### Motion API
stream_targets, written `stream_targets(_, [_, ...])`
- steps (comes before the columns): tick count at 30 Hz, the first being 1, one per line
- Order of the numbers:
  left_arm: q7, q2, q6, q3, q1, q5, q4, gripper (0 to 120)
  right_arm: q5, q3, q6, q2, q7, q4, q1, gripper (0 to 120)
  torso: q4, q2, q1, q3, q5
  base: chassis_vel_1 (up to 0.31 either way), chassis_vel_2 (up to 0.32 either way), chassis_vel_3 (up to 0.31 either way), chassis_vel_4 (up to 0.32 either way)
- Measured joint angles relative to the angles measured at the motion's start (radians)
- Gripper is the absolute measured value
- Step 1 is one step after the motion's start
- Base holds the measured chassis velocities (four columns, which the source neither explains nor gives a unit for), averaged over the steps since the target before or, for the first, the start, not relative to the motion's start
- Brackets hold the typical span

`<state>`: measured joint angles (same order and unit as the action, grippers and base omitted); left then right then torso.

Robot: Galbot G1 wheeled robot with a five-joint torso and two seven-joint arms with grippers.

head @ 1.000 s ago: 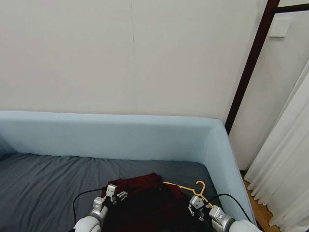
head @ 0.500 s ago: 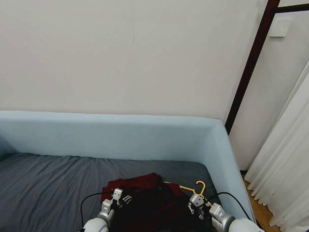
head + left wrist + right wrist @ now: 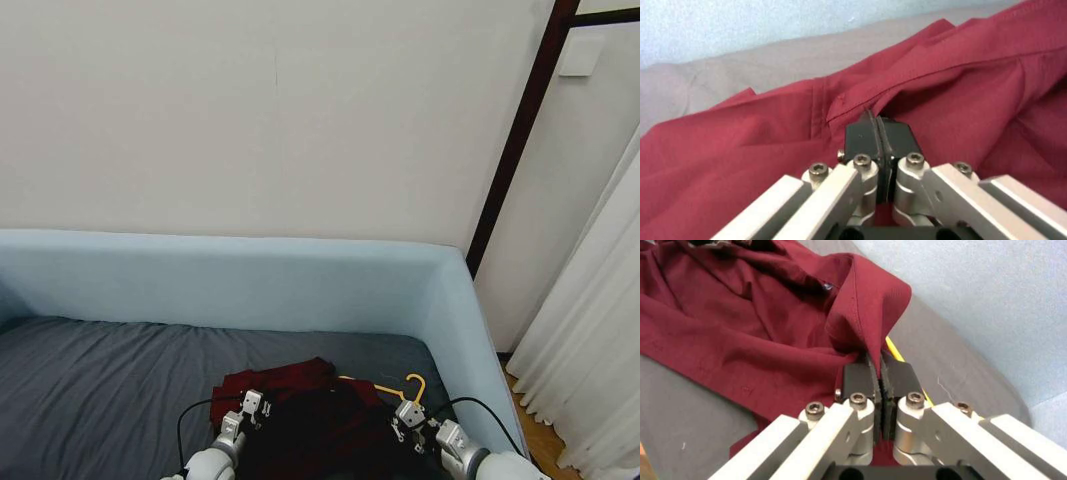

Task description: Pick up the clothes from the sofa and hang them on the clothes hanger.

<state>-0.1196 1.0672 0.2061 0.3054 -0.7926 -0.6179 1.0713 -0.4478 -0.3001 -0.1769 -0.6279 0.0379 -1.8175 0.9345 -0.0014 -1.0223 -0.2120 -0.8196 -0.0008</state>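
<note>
Pinching one crumpled, dark-red woven shirt [image 3: 960,75], left gripper [image 3: 878,122] and right gripper [image 3: 879,365] clamp its folds beside one thin yellow hanger [image 3: 416,386] on the grey-cushioned sofa [image 3: 250,290].

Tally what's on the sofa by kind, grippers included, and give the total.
red shirt: 1
yellow hanger: 1
grippers: 2, the left gripper and the right gripper, each shut on the red shirt
total: 4
</note>
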Motion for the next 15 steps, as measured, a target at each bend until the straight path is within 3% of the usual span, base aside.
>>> stream_targets(8, [-0.027,-0.037,-0.001,-0.052,-0.023,0.005,0.062,0,0.001,0.011,0.003,-0.011,0.003,0.009,0.002,0,0.0001,0.000,0.000,0.000,-0.0002,0.000,0.000,0.000,0.000])
stream_targets(12, [-0.062,-0.080,-0.011,-0.151,-0.069,0.043,0.194,0,-0.018,0.056,0.004,-0.024,0.003,0.006,-0.001,0,0.0003,0.000,0.000,0.000,-0.0001,0.000,0.000,0.000,0.000])
stream_targets(13, [-0.062,-0.080,-0.011,-0.151,-0.069,0.043,0.194,0,-0.018,0.056,0.004,-0.024,0.003,0.006,-0.001,0,0.0003,0.000,0.000,0.000,-0.0001,0.000,0.000,0.000,0.000])
stream_targets(15, [-0.079,-0.114,-0.024,-0.205,-0.088,0.057,0.290,0,-0.046,0.083,0.002,-0.019,0.003,-0.017,-0.024,0,0.0001,0.000,0.000,0.000,-0.0002,0.000,0.000,0.000,0.000])
